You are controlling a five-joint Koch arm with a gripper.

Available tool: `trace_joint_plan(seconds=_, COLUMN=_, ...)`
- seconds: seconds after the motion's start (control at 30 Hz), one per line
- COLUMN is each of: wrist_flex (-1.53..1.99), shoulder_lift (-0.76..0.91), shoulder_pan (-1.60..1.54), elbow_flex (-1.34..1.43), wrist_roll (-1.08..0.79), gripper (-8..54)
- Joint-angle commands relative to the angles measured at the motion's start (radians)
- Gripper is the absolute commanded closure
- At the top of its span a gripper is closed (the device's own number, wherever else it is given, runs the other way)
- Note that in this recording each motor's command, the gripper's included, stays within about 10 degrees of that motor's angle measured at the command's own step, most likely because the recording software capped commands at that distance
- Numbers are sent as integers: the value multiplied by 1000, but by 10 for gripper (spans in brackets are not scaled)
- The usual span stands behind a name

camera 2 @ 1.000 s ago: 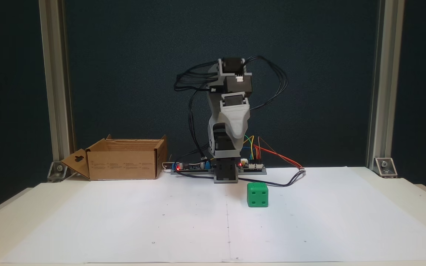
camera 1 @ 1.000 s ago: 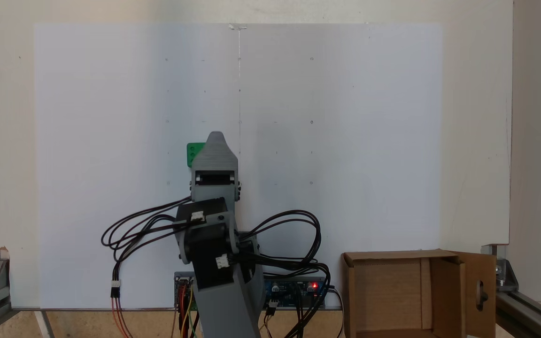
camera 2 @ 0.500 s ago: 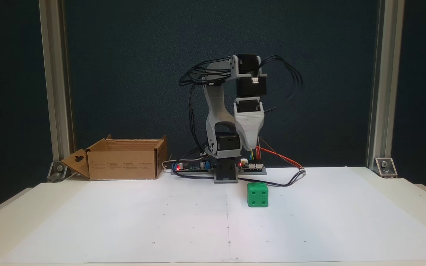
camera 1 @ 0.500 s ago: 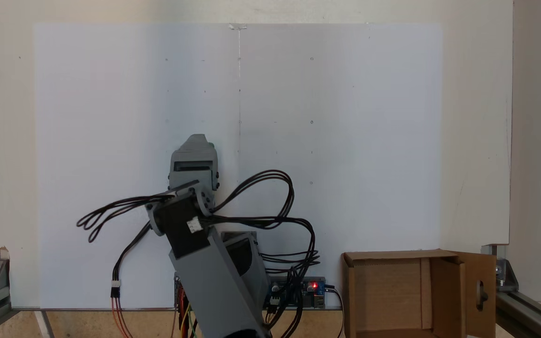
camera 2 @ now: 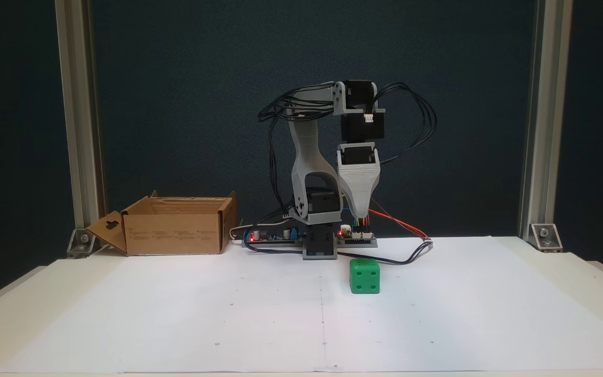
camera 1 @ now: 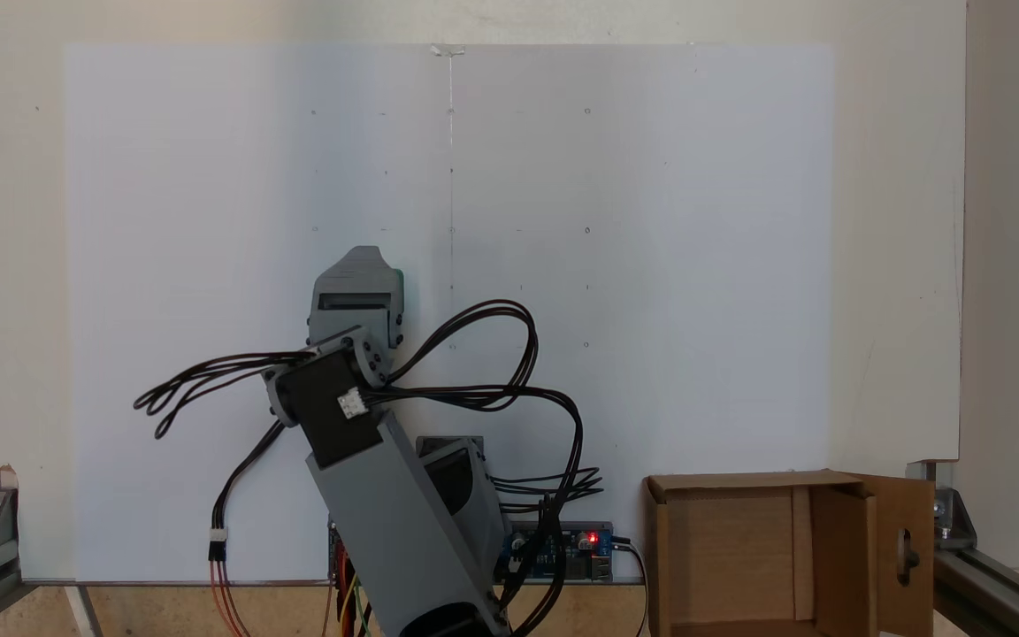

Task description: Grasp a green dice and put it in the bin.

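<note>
In the fixed view from above, the pincer [camera 1: 359, 261] points away from the arm's base up the white sheet, and it covers almost all of the green dice [camera 1: 399, 281], of which just a thin green sliver peeks out at its right edge; the bin [camera 1: 744, 553] sits open at the lower right, well apart from both. From this angle the jaws lie hidden under the grey housing, so I cannot tell whether they are spread or pressed together. In the fixed view from the front, the pincer [camera 2: 360, 212] hangs tip-down above the table [camera 2: 542, 262], and the green dice [camera 2: 364, 276] rests on the white sheet straight below it, perhaps a touch to the right, with clear air between the two. The coming move looks like a straight drop. Here too only one narrow tip is visible, so the jaw opening cannot be read. The bin [camera 2: 176, 233] stands far left, beside the base.
</note>
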Motion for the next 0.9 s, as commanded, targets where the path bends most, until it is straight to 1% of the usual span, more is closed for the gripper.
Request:
trace_joint_plan(seconds=0.0, wrist_flex=-8, shoulder_lift=3, shoulder_pan=-2, elbow_flex=-77, wrist_roll=60, gripper=28)
trace_joint_plan(seconds=0.53, wrist_flex=-14, shoulder_lift=0, shoulder_pan=5, elbow_flex=-83, wrist_roll=58, gripper=28)
trace_joint_plan(seconds=0.7, wrist_flex=-34, shoulder_lift=-38, shoulder_pan=5, elbow_flex=-67, wrist_roll=60, gripper=28)
trace_joint_plan(seconds=0.87, wrist_flex=-127, shoulder_lift=-69, shoulder_pan=12, elbow_flex=15, wrist_roll=58, gripper=28)
